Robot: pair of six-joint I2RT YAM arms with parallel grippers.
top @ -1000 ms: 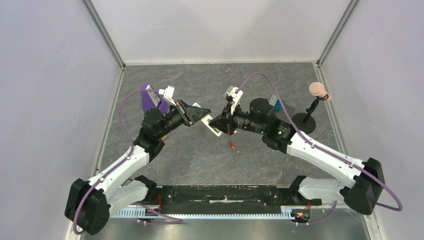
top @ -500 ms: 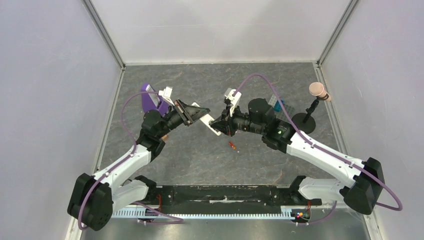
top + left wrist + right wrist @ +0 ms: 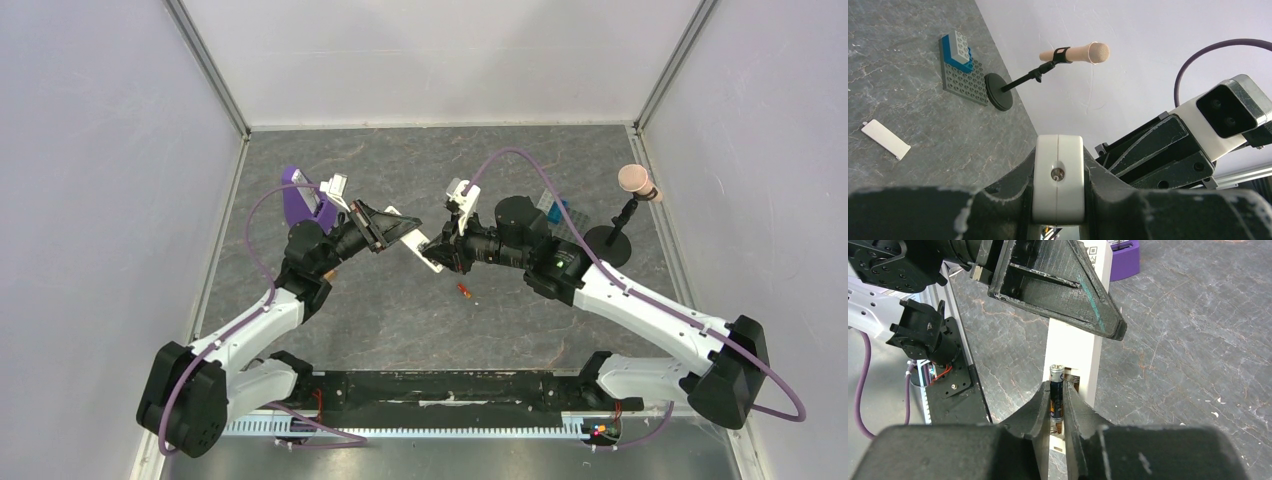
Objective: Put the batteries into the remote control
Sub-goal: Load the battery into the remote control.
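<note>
Left pincer: clamped across the remote control, holding it off the bench mid-scene, open compartment turned toward the other arm, probably to brace it while a cell is pushed in.
Right pincer: closed narrowly on the dark battery, a finger against each side, lining it up lengthwise with the slot.
Battery position: partly inside the compartment, silvery tip pointing up the remote; fully seated or not, cannot tell.
Red-orange battery: lying on the bench near the remote, on the arm-base side, apart from both arms, apparently next in line.
Hidden: part of the second slot, masked by the fingers; button face turned away.
White strip: flat on the bench, possibly the cover; unclear.
</note>
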